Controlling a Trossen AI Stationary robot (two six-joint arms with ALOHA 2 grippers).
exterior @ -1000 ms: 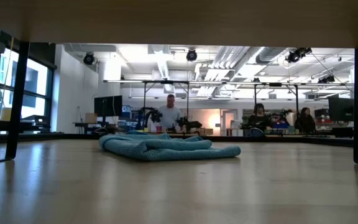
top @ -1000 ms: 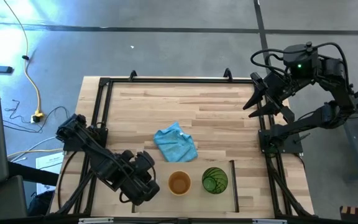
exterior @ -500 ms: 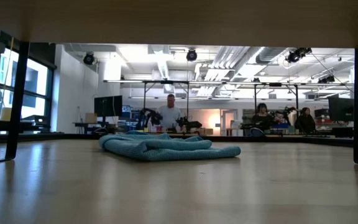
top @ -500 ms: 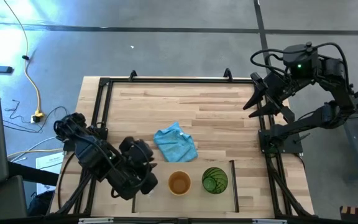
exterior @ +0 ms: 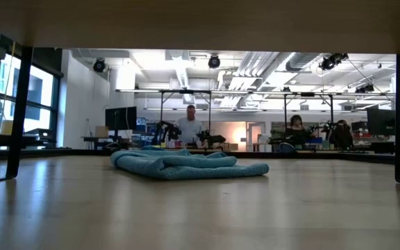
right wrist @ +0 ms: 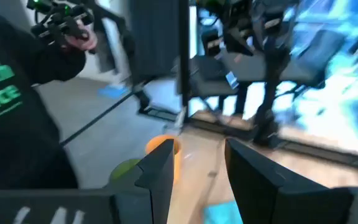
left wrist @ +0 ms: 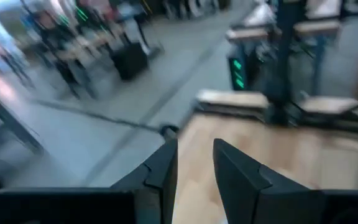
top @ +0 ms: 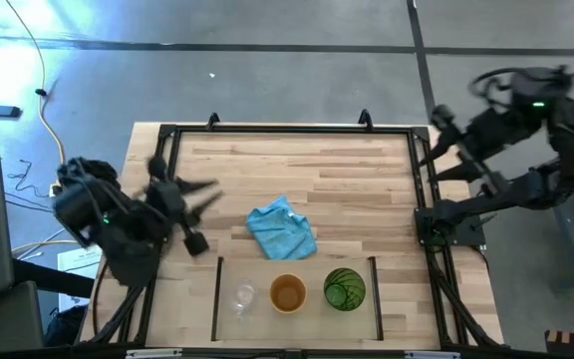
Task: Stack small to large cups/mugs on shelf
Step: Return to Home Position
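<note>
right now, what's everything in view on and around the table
clear glass: one, transparent, left end of the row in the shelf
orange cup: one, orange, middle of the row
green tumbler: one, translucent green, right end of the row
cloth: one, light blue, crumpled mid-table
frame: one, black, around the tabletop
cable: one, yellow, floor left of the table
people: at least three, far back in the room
left tool: one, dark, open, over the table's left side
right tool: one, dark, open, at the table's right edge
</note>
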